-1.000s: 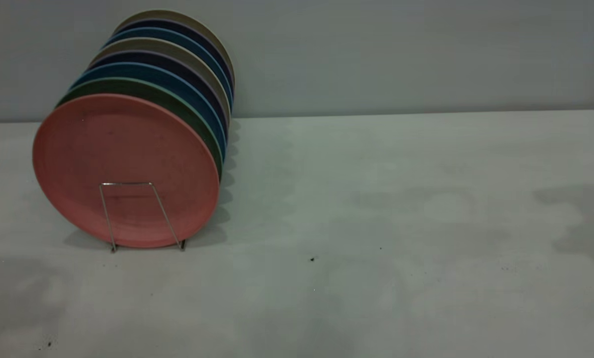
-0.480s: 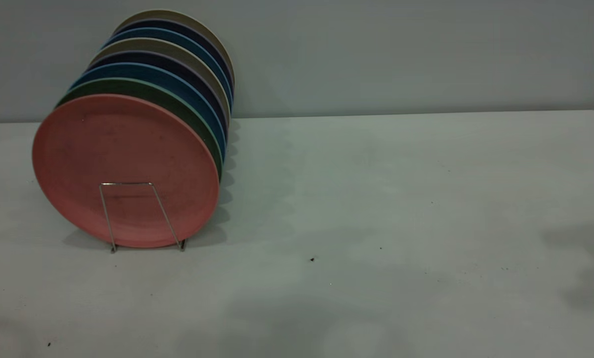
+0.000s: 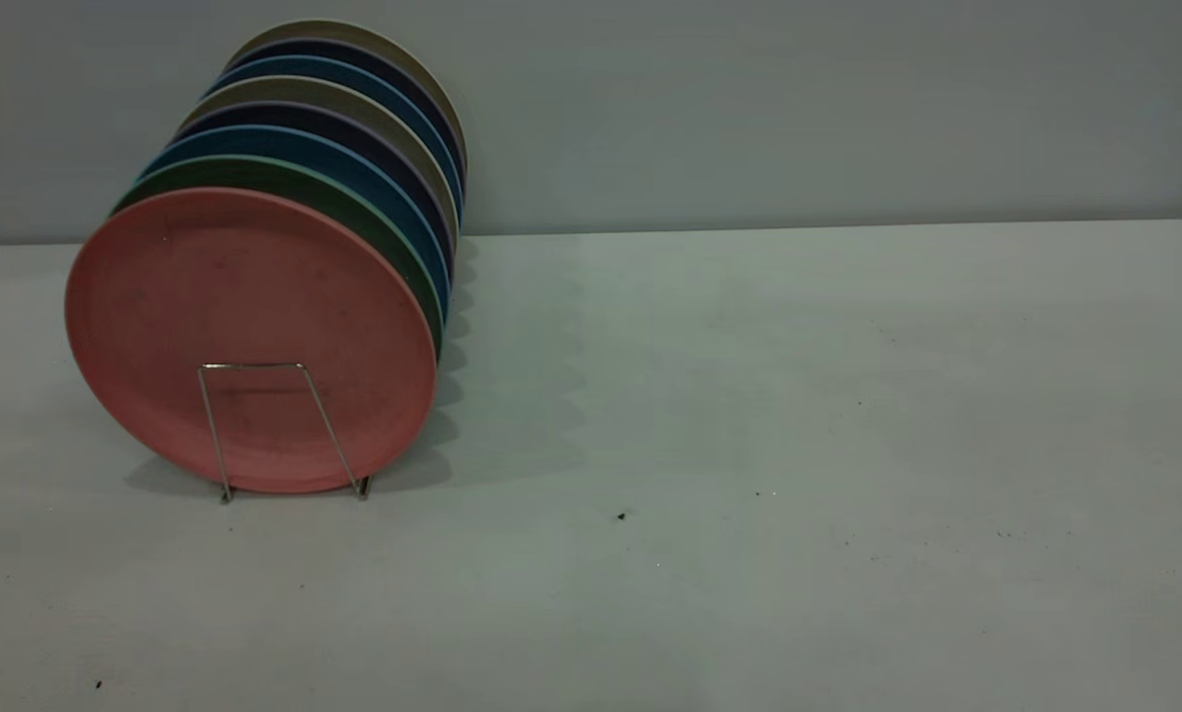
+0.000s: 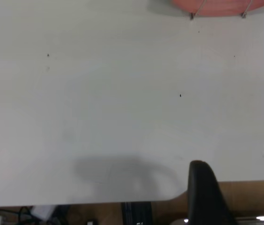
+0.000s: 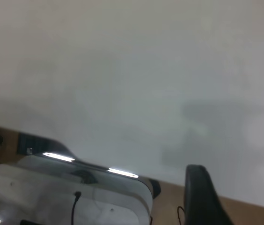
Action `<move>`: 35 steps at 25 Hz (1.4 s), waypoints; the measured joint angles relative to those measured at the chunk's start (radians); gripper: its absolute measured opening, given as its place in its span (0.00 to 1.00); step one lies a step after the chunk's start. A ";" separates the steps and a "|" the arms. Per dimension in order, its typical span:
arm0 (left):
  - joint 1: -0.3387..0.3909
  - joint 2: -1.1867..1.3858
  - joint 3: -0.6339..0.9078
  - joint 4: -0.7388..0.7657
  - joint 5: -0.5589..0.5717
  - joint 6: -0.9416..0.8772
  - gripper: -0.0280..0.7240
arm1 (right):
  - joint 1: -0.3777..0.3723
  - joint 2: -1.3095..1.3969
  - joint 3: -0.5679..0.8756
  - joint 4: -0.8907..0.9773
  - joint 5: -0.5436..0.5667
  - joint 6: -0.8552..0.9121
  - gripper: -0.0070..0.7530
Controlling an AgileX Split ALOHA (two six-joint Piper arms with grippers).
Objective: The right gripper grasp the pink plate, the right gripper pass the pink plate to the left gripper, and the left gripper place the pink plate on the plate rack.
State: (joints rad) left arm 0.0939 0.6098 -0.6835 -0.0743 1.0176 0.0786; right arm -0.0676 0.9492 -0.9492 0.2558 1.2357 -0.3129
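The pink plate (image 3: 244, 297) stands upright at the front of the row in the plate rack (image 3: 213, 427), behind the front wire loop. Its lower edge (image 4: 225, 5) and the rack's feet (image 4: 191, 15) show far off in the left wrist view. Neither gripper appears in the exterior view. The left gripper (image 4: 239, 174) hangs over the table's near edge, open, with nothing between its fingers (image 4: 202, 192). The right gripper (image 5: 238, 183) is also open and empty, over the table edge, with one black finger (image 5: 200, 197) showing.
Behind the pink plate stand a green plate (image 3: 353, 203), blue plates (image 3: 393, 188) and several others in the same rack. A grey wall (image 3: 798, 109) closes the back. The white table (image 3: 749, 396) bears small dark specks. White equipment (image 5: 52, 192) sits below the table edge.
The dark shadows that lay on the table's front and right side have faded away. The plates and rack have not moved.
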 joint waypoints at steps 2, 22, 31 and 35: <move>0.000 -0.078 0.036 0.001 0.016 -0.007 0.57 | 0.000 -0.087 0.066 0.013 0.002 -0.011 0.56; 0.000 -0.462 0.196 -0.016 0.113 0.029 0.57 | 0.124 -0.712 0.467 -0.029 -0.073 -0.082 0.56; 0.000 -0.463 0.196 -0.017 0.113 0.028 0.57 | 0.178 -0.712 0.467 -0.029 -0.080 -0.030 0.56; 0.000 -0.463 0.196 -0.017 0.113 0.029 0.57 | 0.178 -0.712 0.467 -0.033 -0.080 -0.034 0.56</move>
State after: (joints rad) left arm 0.0939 0.1466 -0.4878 -0.0917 1.1304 0.1074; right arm 0.1108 0.2373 -0.4822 0.2229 1.1557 -0.3474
